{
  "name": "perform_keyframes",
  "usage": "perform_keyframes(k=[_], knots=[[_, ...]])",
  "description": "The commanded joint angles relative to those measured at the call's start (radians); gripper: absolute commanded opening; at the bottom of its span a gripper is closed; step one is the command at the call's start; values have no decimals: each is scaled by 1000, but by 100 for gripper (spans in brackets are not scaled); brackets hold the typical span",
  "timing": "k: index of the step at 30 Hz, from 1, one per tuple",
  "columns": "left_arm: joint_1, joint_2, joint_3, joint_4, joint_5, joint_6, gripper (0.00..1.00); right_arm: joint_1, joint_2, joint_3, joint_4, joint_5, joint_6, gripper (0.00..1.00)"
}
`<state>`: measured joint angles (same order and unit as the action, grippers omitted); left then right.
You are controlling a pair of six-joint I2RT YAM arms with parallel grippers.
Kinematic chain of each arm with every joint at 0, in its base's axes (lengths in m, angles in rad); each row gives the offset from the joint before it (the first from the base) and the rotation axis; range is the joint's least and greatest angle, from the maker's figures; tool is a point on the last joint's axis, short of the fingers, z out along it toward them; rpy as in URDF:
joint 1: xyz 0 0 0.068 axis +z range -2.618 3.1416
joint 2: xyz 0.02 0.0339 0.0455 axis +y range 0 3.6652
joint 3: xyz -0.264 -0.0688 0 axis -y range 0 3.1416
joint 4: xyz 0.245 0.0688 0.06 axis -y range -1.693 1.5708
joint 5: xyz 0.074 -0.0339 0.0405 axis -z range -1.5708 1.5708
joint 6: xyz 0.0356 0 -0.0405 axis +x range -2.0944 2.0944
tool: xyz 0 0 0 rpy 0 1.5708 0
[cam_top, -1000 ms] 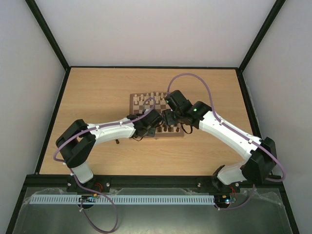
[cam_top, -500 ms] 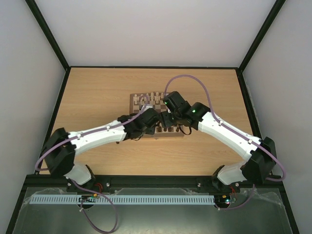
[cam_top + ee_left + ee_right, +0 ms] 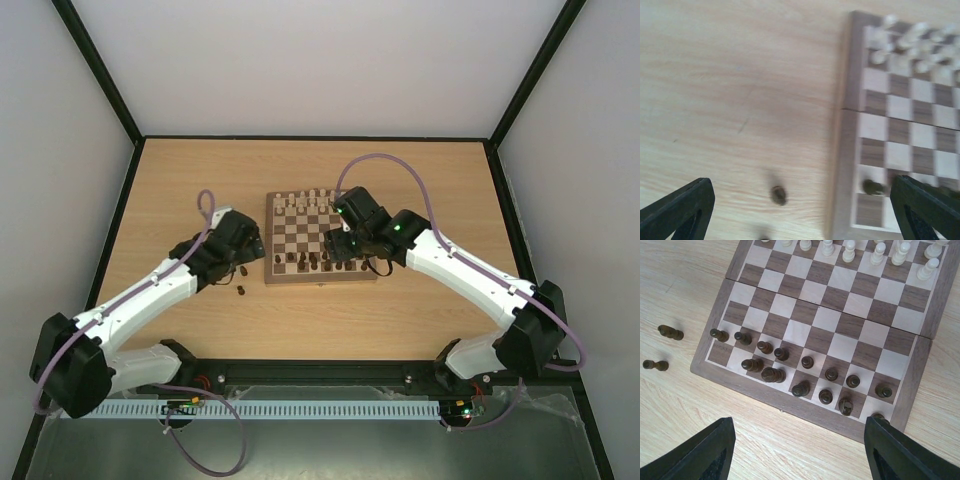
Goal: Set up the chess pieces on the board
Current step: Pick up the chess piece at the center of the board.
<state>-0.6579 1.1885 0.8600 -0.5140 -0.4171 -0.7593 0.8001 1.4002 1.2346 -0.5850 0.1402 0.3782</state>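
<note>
On inspection from above the rig, the square wooden chessboard with light and dark brown checks and a pale border (image 3: 271, 240) lies flat at the middle of the light wood-grain table (image 3: 200, 180), with both arms reaching in from the near edge. The pale cream turned pieces (image 3: 850, 250) stand along the far rows. The dark brown turned pieces (image 3: 831, 374) fill the near rows unevenly, and one or two seem to lean or lie over (the views are too small to say which kind each is). Two loose dark pieces (image 3: 671, 332) stand upright on the table just off the board's left edge. The left gripper (image 3: 800, 182) hangs over that patch of table, jaws spread wide and holding nothing. The right gripper (image 3: 800, 425) hovers above the board's near edge, also parted and empty. On handling, these figures look light, rigid and smooth, apt to roll when lying down and to topple at a nudge. A square pinch across the narrow waist appears the soundest hold. As to room, the bare table to the left is ample. On the board the neighbours stand close, and the rim sits just beside the loose pieces, so a wide finger has little margin there.
</note>
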Motion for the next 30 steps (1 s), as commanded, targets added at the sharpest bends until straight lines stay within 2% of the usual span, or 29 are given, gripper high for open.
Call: perform_keyframes(k=[1, 5, 7, 10, 15, 22, 30], knots=[[114, -33, -95, 63, 143, -15, 99, 4, 12, 11, -13, -22, -7, 72], [132, 14, -109, 95, 168, -12, 95, 4, 22, 11, -11, -34, -9, 72], [133, 38, -117, 120, 189, -10, 87, 4, 27, 11, -10, -35, -10, 72], [133, 65, -129, 141, 205, -16, 68, 4, 28, 10, -11, -35, -10, 71], [133, 78, -161, 152, 213, -44, 49, 4, 30, 4, -10, -37, -12, 71], [119, 88, -203, 157, 209, -87, 47, 4, 34, -11, 5, -58, -12, 71], [116, 146, -221, 196, 201, -94, 38, 4, 32, -22, 12, -70, -13, 71]])
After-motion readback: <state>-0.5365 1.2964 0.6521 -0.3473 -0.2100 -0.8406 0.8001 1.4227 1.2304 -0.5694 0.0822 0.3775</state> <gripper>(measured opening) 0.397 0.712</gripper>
